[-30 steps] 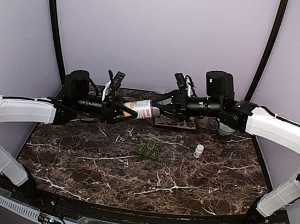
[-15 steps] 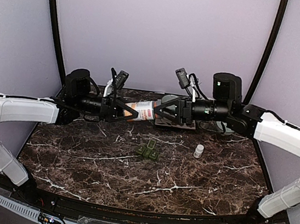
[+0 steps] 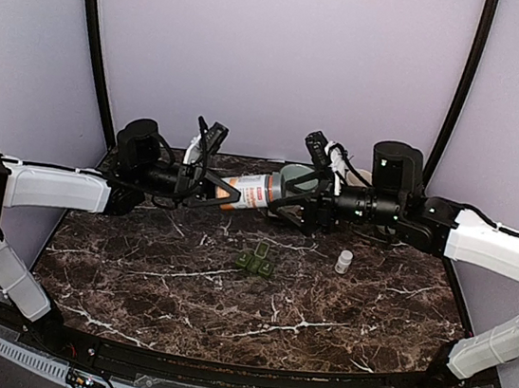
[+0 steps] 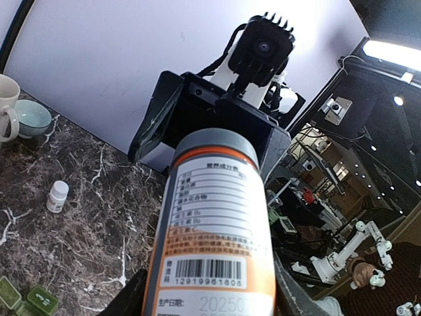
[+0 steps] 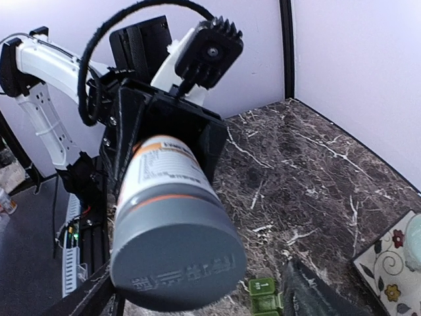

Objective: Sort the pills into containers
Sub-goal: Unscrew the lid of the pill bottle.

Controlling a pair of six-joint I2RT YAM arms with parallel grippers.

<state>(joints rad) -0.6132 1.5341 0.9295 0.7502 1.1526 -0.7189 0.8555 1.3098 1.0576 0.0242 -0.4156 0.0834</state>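
Note:
An orange-and-white labelled bottle (image 3: 248,191) with a grey cap (image 5: 174,253) hangs level above the back of the table. My left gripper (image 3: 226,193) is shut on its body, its fingers (image 4: 135,296) flanking the label (image 4: 214,224). My right gripper (image 3: 294,199) faces the cap end and stands open, with a gap between the cap and its right finger (image 5: 316,289). The dark green pill box, the containers (image 3: 256,261), lies on the marble below the bottle, also in the wrist views as the containers (image 4: 29,299) and the containers (image 5: 266,295). No pills show.
A small white bottle (image 3: 343,261) stands right of the pill box, also seen as the small white bottle (image 4: 57,196). At the back are a pale green bowl (image 4: 29,118), a mug (image 4: 6,108) and a floral mat (image 5: 388,263). Purple walls enclose the marble table (image 3: 224,314).
The right gripper's jaws have opened off the cap and that arm has drawn back to the right. The bottle and left gripper have shifted slightly right.

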